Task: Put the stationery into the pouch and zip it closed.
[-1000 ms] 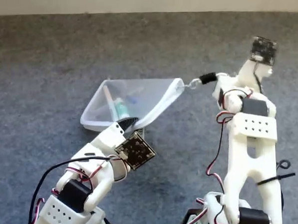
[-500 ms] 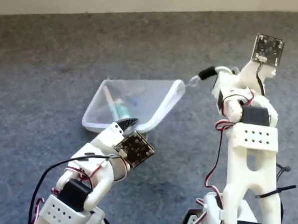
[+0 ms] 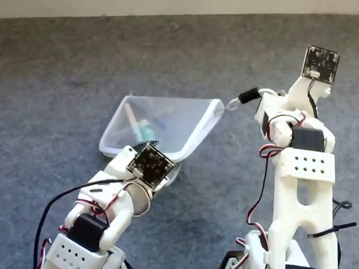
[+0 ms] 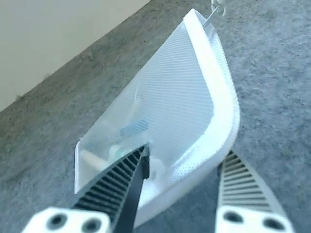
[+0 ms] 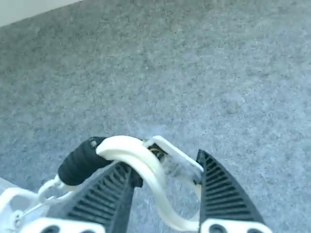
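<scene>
One translucent white mesh pouch [image 3: 177, 119], stationery [image 3: 144, 131] inside, black-tipped zip pull [image 3: 248, 95]

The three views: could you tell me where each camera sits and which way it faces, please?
High view: fixed above the table, looking down on both arms and the pouch.
Left wrist view: on the left wrist, looking along its fingers at the pouch.
Right wrist view: on the right wrist, looking along its fingers at the zip pull and table.
Shared: high and left wrist views both show the pouch.
</scene>
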Controlling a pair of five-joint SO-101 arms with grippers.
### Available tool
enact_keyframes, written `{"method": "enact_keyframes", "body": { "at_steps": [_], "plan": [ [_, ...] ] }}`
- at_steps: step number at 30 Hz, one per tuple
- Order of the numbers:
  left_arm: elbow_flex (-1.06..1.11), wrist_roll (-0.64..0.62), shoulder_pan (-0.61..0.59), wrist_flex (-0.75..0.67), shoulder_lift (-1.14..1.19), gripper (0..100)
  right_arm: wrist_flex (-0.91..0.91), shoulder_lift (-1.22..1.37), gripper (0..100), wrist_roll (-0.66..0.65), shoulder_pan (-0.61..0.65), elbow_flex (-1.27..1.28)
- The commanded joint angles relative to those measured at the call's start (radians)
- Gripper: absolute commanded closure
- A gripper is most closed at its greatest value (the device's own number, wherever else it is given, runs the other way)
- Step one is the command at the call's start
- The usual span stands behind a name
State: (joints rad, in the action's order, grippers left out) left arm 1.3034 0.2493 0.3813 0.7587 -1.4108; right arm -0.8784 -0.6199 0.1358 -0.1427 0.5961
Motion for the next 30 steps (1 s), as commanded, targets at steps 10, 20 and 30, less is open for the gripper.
{"method": "enact_keyframes", "body": {
  "at_steps": [10, 20, 30],
  "plan": [
    [-0.265, -0.077, -0.082, 0.264, -0.018, 79, -0.153, -0.312, 84.2, 0.003, 0.091, -0.01],
    [-0.26, -0.075, -0.14, 0.483, -0.297, 79, -0.361, -0.479, 84.2, -0.147, 0.168, 0.117],
    [-0.213, -0.077, -0.311, 0.575, -0.397, 79, -0.585, -0.493, 84.2, -0.207, 0.186, 0.139]
  ]
}}
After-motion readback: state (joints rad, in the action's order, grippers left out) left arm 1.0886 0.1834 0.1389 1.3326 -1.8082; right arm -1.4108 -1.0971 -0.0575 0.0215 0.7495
